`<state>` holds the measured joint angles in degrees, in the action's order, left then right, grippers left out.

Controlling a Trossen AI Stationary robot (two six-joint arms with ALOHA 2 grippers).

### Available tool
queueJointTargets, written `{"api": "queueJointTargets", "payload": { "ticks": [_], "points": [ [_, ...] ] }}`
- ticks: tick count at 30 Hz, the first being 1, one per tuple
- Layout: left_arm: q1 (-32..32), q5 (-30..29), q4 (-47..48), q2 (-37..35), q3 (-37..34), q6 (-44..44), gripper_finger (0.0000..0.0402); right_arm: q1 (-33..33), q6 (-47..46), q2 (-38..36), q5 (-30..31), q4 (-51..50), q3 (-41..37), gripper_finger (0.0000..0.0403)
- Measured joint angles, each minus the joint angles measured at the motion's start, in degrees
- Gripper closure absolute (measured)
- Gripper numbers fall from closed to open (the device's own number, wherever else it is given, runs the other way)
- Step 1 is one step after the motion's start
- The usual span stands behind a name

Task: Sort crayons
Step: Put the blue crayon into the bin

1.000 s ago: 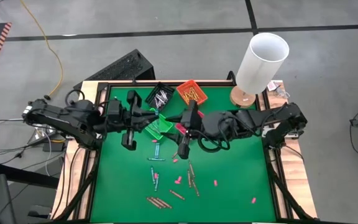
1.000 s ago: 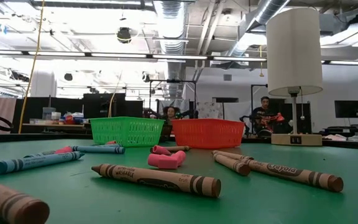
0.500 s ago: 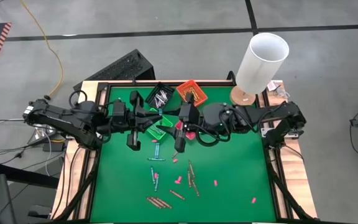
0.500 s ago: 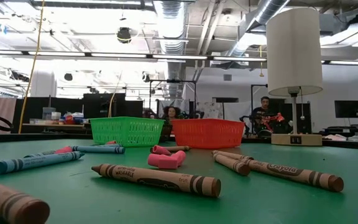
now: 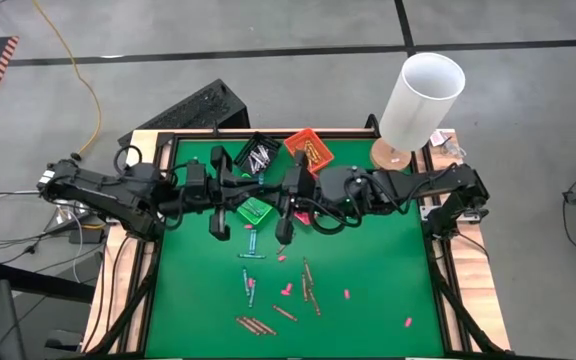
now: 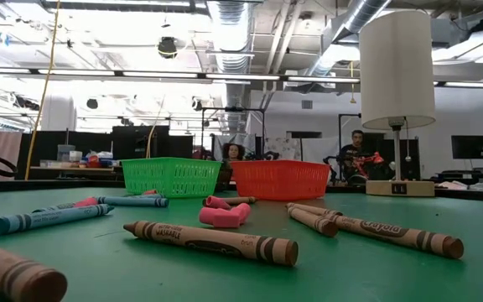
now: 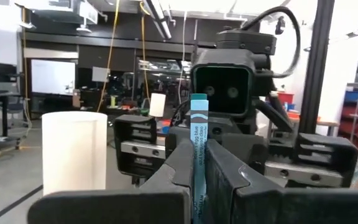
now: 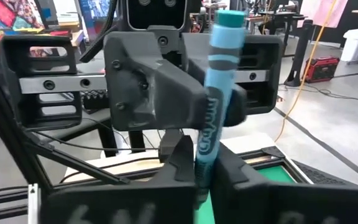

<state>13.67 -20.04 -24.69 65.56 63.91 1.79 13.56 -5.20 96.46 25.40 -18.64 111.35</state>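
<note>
Left gripper (image 5: 254,186) was reached out over the back-middle of the green mat (image 5: 388,270), clamped tight on a teal crayon (image 7: 198,137), which stood upright between its fingers. It looked like it was holding the thing up on purpose, with plenty sticking out for the other arm to grab.

Right gripper (image 5: 280,192) was nose to nose with it. In the right wrist view its own fingers looked pinched onto the lower part of the same crayon. So both arms had hold of it in mid-air, high above the green bin (image 5: 255,210). My guess is this was a handover, so the crayon could go to a bin on the right arm's side.

Some other crayons (image 5: 309,285) lay loose on the mat nearer the front, not yet sorted. The orange bin (image 5: 308,150) sat further right at the back edge, beside a black bin (image 5: 258,155).
</note>
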Motion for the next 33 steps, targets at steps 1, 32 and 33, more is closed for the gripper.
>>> {"api": "queueJointTargets", "payload": {
  "ticks": [1, 32, 33],
  "points": [
    [0.03, 0.07, 0.04, 0.00, 0.00, 0.18, 0.0397, 0.02, -0.08, 0.00, -0.05, -0.06, 0.00, 0.0387],
    [0.25, -22.31, 44.23, -7.67, -0.03, -22.13, 0.0180, -15.00, -11.53, 11.70, -9.36, -10.91, 0.04, 0.0400],
    [0.25, -22.34, 46.23, -7.96, -0.03, -23.51, 0.0180, -15.61, -11.81, 13.27, -10.67, -11.07, 0.04, 0.0400]
  ]
}}
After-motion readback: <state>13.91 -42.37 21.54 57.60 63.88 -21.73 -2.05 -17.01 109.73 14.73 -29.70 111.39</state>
